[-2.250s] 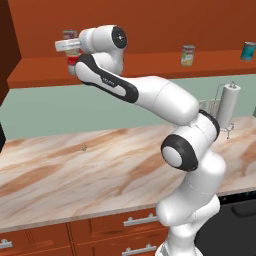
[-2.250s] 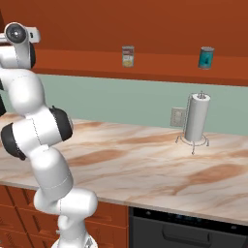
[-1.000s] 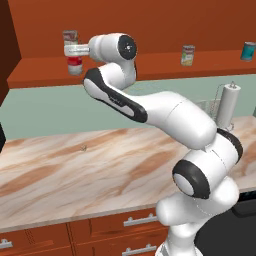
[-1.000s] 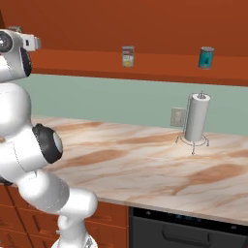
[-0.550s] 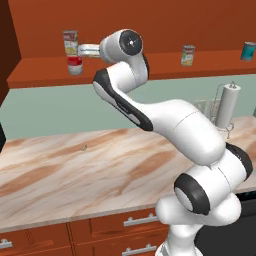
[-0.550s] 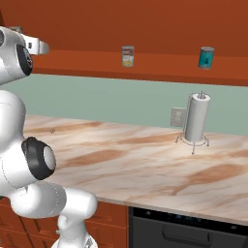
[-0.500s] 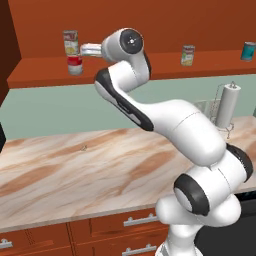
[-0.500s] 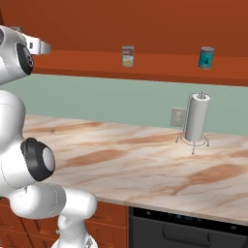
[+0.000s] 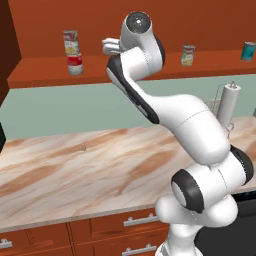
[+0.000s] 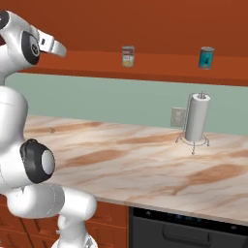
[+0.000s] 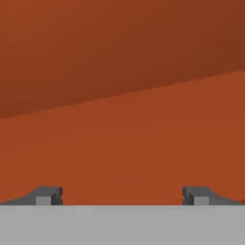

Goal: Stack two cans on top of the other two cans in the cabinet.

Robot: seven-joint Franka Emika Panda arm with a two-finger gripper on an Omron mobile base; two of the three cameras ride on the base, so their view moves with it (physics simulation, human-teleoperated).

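Starting at the upper left of the left base view, one yellow-and-green can (image 9: 70,42) stands stacked on the red-and-white can (image 9: 75,64) on the shelf ledge of the cabinet (image 9: 45,74). Just right of that stack, near the top centre, my hand (image 9: 107,47) hangs empty above the ledge, apart from both tins. In the hand view my fingertips (image 11: 47,195) stand wide, with nothing but reddish wood between them. Further right on the ledge sits the second yellow-and-green can (image 9: 188,55), alone, and at the far upper right the teal can (image 9: 248,50). Below it, a paper towel holder (image 9: 227,104) stands on the marble tabletop (image 9: 90,165).
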